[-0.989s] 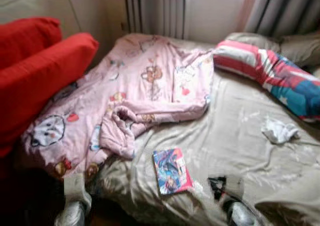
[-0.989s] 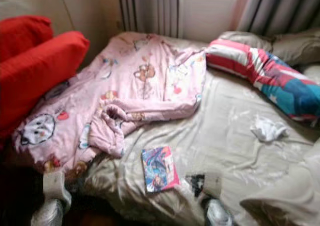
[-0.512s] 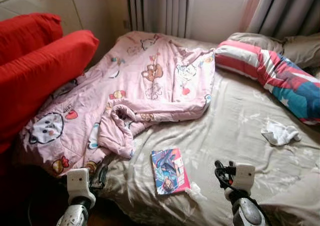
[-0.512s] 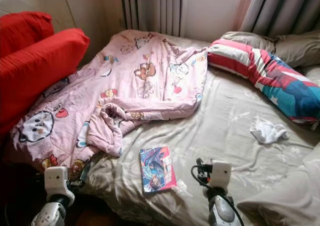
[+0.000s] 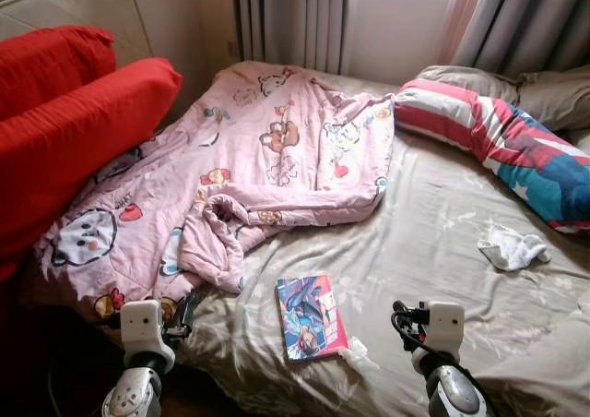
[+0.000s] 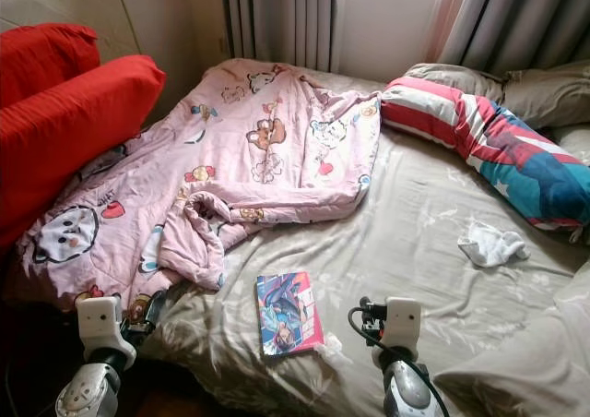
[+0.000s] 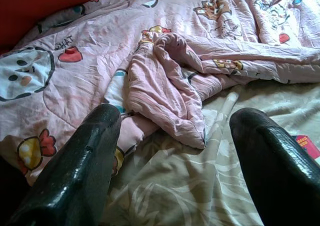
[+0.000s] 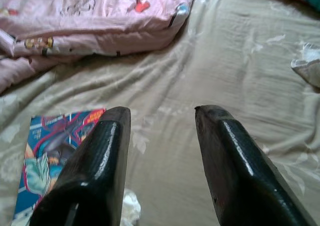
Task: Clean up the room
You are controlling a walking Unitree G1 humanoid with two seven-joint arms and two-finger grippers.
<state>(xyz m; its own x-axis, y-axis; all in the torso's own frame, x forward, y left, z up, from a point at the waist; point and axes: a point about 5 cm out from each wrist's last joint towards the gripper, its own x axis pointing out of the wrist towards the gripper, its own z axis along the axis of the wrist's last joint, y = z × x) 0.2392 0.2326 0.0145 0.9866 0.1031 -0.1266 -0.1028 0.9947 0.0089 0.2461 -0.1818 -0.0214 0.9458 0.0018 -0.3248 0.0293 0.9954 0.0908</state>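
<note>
A crumpled pink cartoon blanket [image 5: 249, 159] covers the left half of the bed, its rolled edge toward me. A colourful comic book [image 5: 311, 315] lies flat on the beige sheet [image 5: 433, 223] near the bed's front edge, with a small white scrap [image 5: 357, 351] at its corner. Further right lies a white crumpled cloth [image 5: 513, 248]. My left gripper [image 7: 177, 113] is open, low at the front edge, pointing at the blanket's rolled fold [image 7: 170, 81]. My right gripper [image 8: 165, 110] is open over the bare sheet, just right of the comic book [image 8: 55, 151].
Two red cushions [image 5: 74, 122] lean at the left beside the bed. A red, white and blue striped pillow [image 5: 498, 140] and a beige pillow [image 5: 544, 89] lie at the far right. Grey curtains [image 5: 295, 16] hang behind. The floor at front left is dark.
The picture has sharpened and shifted slightly as the camera settled. Both arms have come up a little at the bed's front edge. The things on the bed lie as before.
</note>
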